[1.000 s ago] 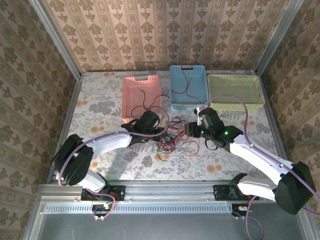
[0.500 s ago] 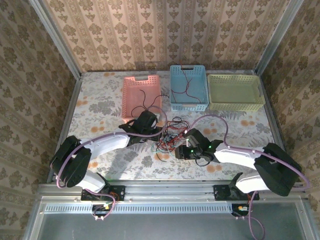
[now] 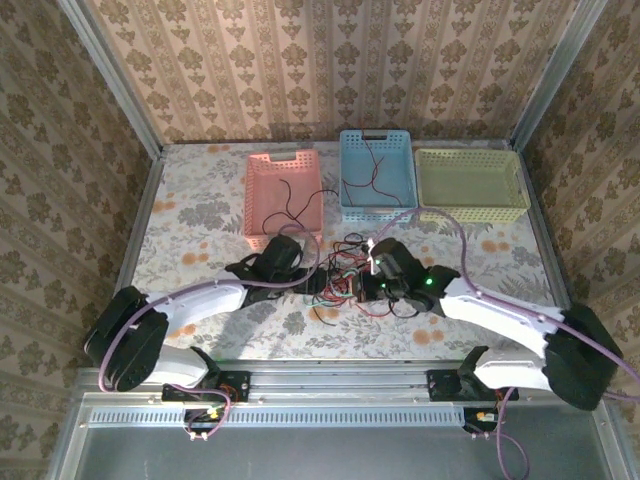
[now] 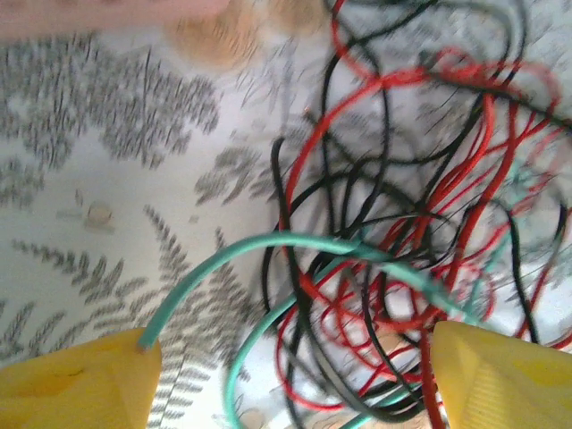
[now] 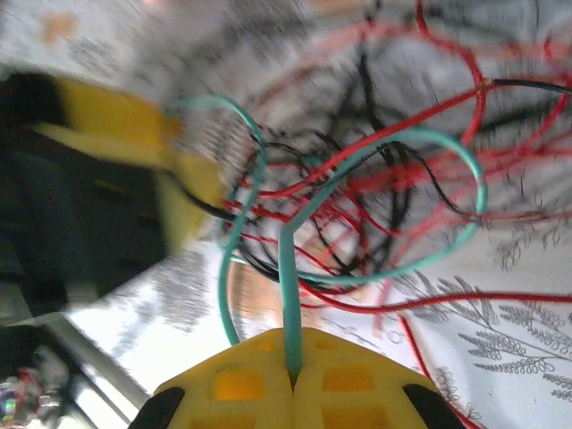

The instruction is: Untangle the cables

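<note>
Floral table [image 3: 190, 205], tangled cables [image 3: 343, 272]

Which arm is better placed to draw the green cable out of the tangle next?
Right, likely: the right gripper is shut on the green cable, while the left gripper is open facing the red and black cables.

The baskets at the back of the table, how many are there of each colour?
Pink basket: 1
Blue basket: 1
Pale green basket: 1
Total: 3 baskets
</note>
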